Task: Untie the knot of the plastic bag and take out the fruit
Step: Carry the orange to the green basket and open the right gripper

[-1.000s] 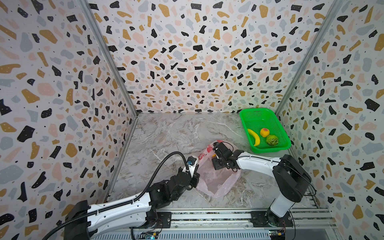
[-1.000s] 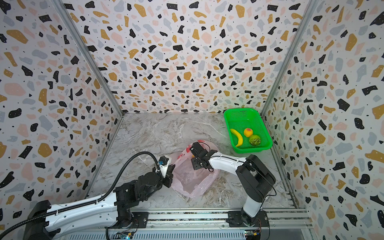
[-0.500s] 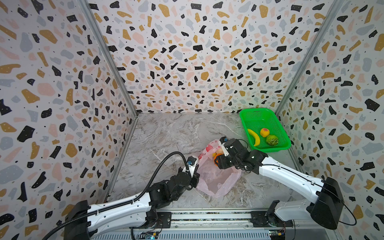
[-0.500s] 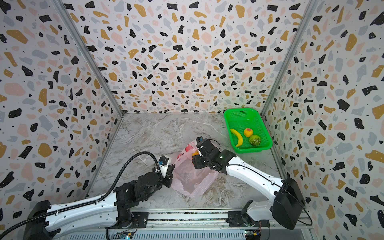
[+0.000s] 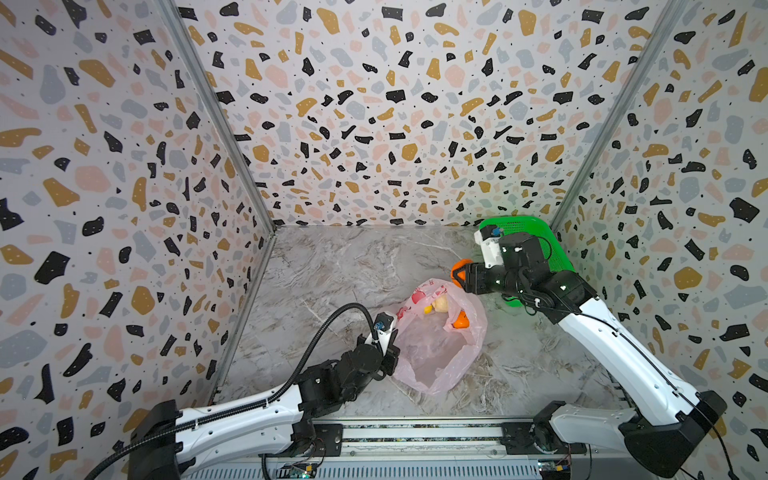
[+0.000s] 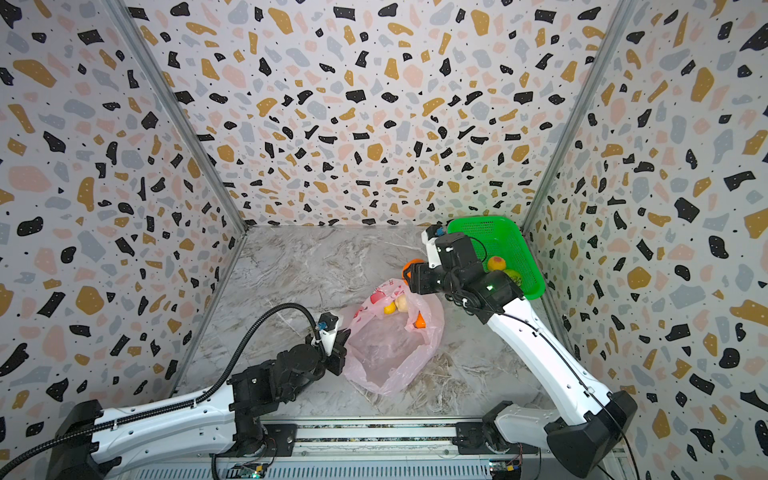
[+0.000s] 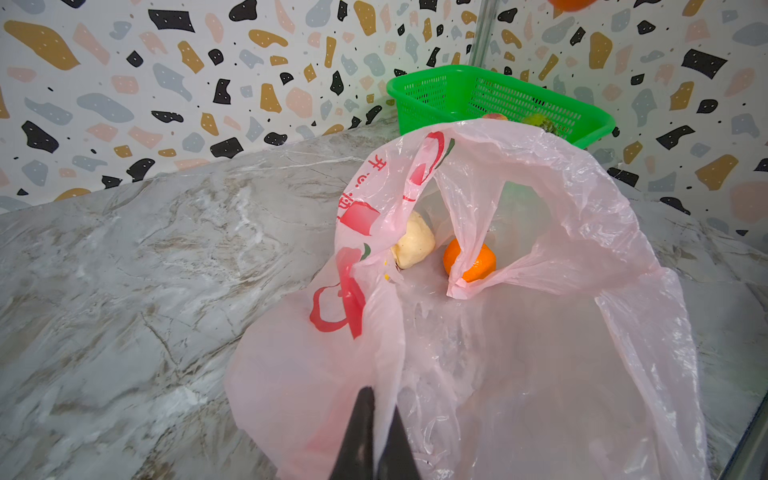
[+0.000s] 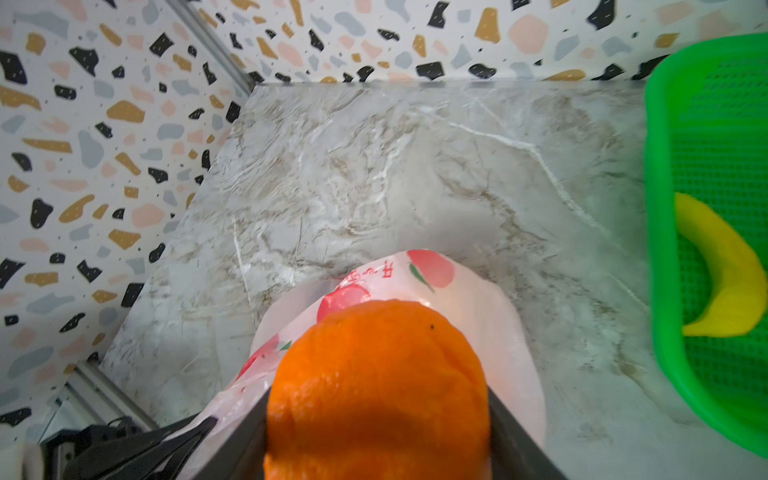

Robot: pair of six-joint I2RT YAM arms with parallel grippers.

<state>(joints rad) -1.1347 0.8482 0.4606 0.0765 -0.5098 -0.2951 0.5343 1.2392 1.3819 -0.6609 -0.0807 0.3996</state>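
Marble counter (image 5: pixel 340 266) within terrazzo walls (image 5: pixel 374 104) — the plastic bag (image 5: pixel 436 349), mouth open, lies near the front edge, its rim pinched in the clenched left gripper (image 7: pixel 380 401), while the right gripper (image 5: pixel 462 274) grasps an orange (image 8: pixel 376 374) above the bag, near the green basket (image 5: pixel 523 222) in the far right corner.

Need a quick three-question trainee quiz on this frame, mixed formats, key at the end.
1. True or false: the right jaws hold an orange clear of the table.
2. What do the left jaws pinch? A) the plastic bag; B) a spoon; C) nothing.
3. Fill in: the banana lies in the green ____.
Key: 1 true; 2 A; 3 basket.
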